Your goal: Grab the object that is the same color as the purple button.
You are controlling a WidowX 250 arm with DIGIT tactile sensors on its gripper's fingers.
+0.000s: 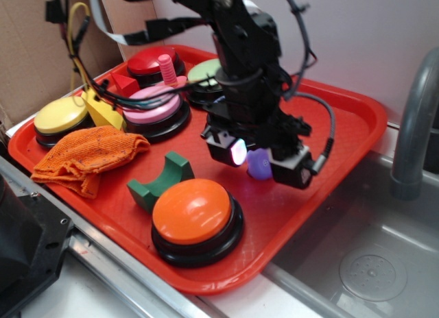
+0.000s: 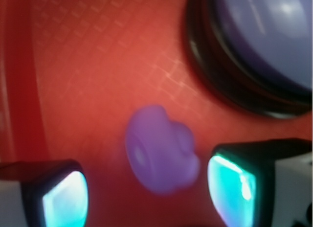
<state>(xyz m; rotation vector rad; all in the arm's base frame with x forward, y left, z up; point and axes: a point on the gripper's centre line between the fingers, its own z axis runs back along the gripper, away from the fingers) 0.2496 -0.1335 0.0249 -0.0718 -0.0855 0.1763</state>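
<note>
Nearest you, the orange button [image 1: 197,212] sits at the front edge of the red tray [image 1: 357,119], with the green arch block [image 1: 161,181] just behind it on the left and the crumpled orange cloth [image 1: 89,157] further left. None of these matter for the task, and they lie clear of the arm's path, so you need not work around them.

Just beyond them, your claw [image 1: 260,162] hangs low over the middle of the tray. Its fingers [image 2: 61,197] are apart, and the purple piece [image 2: 161,151] lies on the tray in the gap between them. That is why the claw sits where it does: it is straddling the piece for a pinch. In the wrist view the piece is closer to the right finger than the left, though nothing there shows either pad touching it. It lies tilted on its side, rounded head one way and stub the other, so I judge it may roll or squirt out as the pads close. You would do well to close slowly.

Past the piece, the purple button [image 2: 259,41] fills the upper right of the wrist view. It is near the piece but apart from it, so the fingers have room.

Furthest off, the pink button [image 1: 156,105], yellow button [image 1: 60,116], red button [image 1: 152,61] and a pale green one [image 1: 204,71] crowd the back of the tray. The pink bolt [image 1: 167,70] stands upright among them; it is a near colour, but not your target.
</note>
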